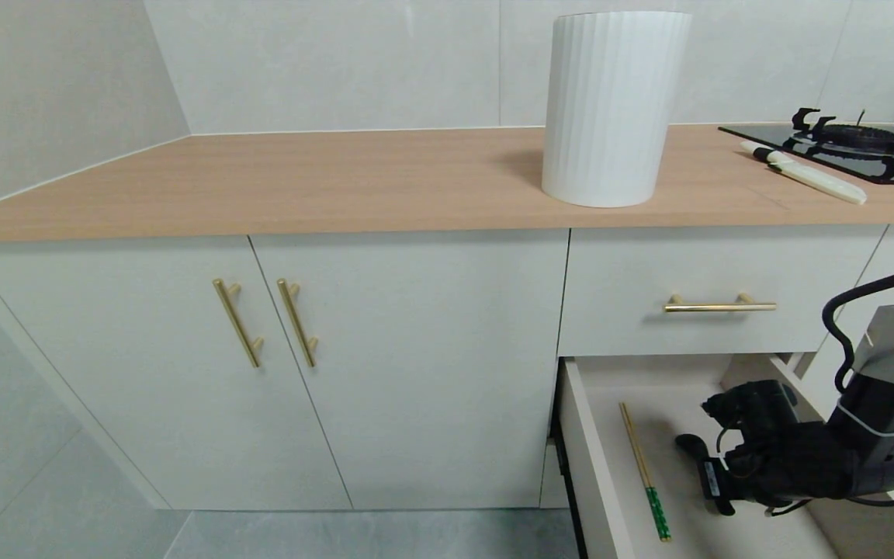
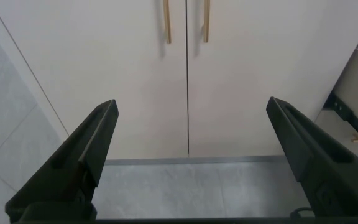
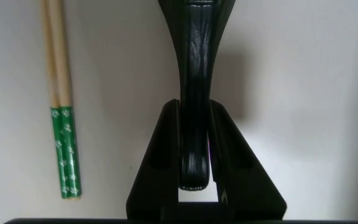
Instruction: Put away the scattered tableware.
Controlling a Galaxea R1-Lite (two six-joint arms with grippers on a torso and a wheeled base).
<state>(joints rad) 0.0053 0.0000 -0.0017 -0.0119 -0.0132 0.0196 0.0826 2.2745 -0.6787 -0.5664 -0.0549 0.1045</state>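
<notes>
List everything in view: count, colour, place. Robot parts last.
countertop: 1, light wood, along the tiled wall
ribbed container: 1, white, upright on the countertop
stove: 1, black, countertop's far right
knife: 1, white with black band, on the countertop by the stove
cabinet doors: 2, white, gold handles, under the countertop
open drawer: 1, white, lower right
closed drawer: 1, white, gold handle, above the open drawer
chopsticks: 1 pair, pale wood with green ends, in the open drawer
black utensil: 1, black, held over the open drawer
left gripper: 1, black, fingers open, facing the cabinet doors
right gripper: 1, black, fingers shut on the black utensil
</notes>
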